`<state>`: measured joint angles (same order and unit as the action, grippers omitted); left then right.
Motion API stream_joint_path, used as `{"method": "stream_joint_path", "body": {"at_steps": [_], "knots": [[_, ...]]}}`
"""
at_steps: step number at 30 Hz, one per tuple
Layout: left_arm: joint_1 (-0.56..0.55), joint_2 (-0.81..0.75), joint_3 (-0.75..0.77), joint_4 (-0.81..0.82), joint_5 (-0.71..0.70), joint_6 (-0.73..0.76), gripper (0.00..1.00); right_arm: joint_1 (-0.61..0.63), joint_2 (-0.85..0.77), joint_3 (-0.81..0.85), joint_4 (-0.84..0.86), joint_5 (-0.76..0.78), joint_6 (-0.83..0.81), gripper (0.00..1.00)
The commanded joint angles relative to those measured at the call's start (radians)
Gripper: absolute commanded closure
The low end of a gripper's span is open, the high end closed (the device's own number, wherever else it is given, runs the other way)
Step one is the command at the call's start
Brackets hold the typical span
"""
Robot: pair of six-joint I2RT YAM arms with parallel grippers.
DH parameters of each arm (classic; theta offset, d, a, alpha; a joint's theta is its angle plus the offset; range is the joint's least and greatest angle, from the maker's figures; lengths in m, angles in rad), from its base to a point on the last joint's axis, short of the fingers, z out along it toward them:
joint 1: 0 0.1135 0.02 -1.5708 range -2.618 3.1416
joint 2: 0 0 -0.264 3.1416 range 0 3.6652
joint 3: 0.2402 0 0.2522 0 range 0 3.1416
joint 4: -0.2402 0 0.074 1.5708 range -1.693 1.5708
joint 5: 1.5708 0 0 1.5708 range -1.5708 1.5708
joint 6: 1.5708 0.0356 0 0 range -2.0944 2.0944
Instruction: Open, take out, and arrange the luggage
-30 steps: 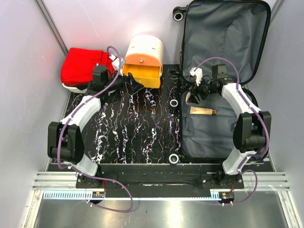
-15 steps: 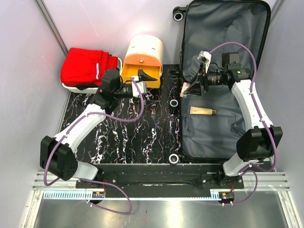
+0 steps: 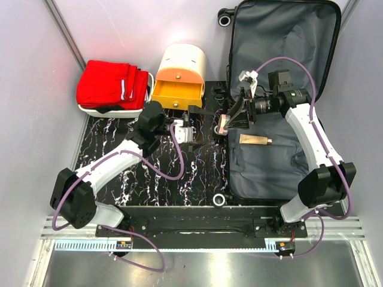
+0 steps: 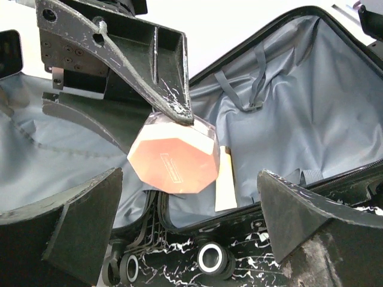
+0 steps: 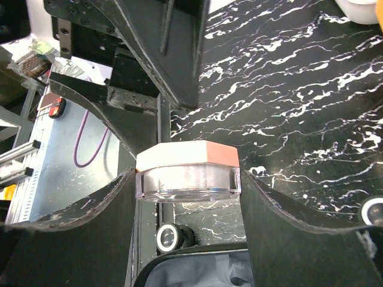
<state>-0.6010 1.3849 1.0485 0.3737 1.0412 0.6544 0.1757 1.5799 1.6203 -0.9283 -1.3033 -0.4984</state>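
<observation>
R tool pinches clear jar w/ peach lid, one finger each side, above black marbled surface; luggage rim at bottom.

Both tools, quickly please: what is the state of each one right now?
Left tool: open, holding nothing.
Right tool: shut on the small pink-lidded jar.
</observation>
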Motion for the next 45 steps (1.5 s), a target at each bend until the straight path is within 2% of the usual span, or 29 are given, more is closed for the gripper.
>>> {"method": "stream_joint_path", "body": {"at_steps": [1,8,20,25,28,30,33,35,37,41,45], "knots": [[-0.017,-0.021,-0.028,0.208,0.059,-0.035,0.01,0.047,-0.061,-0.013,-0.007,-0.056,0.006,0.68],[-0.037,-0.007,-0.038,0.278,0.057,-0.045,0.01,0.094,-0.066,-0.033,-0.007,-0.056,0.006,0.68],[-0.06,-0.006,-0.047,0.202,0.083,-0.022,0.05,0.097,-0.054,-0.008,0.006,-0.071,0.018,0.69],[-0.06,0.011,-0.028,0.191,0.059,-0.059,0.17,0.097,-0.058,-0.014,0.006,-0.079,0.024,0.69],[-0.06,0.017,-0.03,0.183,0.059,-0.068,0.18,0.097,-0.06,-0.013,0.003,-0.08,0.026,0.69],[-0.059,0.017,-0.033,0.168,0.059,-0.052,0.18,0.099,-0.057,-0.011,0.003,-0.085,0.032,0.69],[-0.059,0.011,-0.039,0.102,0.053,0.054,0.12,0.099,-0.052,-0.007,0.005,-0.088,0.037,0.7],[-0.059,0.013,-0.038,0.073,0.039,0.119,0.13,0.097,-0.047,-0.008,0.005,-0.091,0.04,0.7],[-0.059,0.016,-0.035,0.073,0.02,0.134,0.16,0.097,-0.043,-0.008,0.003,-0.096,0.049,0.7],[-0.057,0.013,-0.039,0.126,0.011,0.094,0.29,0.097,-0.024,0.0,0.009,-0.106,0.061,0.7],[-0.056,0.006,-0.044,0.18,-0.018,0.011,0.48,0.097,-0.017,0.003,0.016,-0.105,0.073,0.68]]}}
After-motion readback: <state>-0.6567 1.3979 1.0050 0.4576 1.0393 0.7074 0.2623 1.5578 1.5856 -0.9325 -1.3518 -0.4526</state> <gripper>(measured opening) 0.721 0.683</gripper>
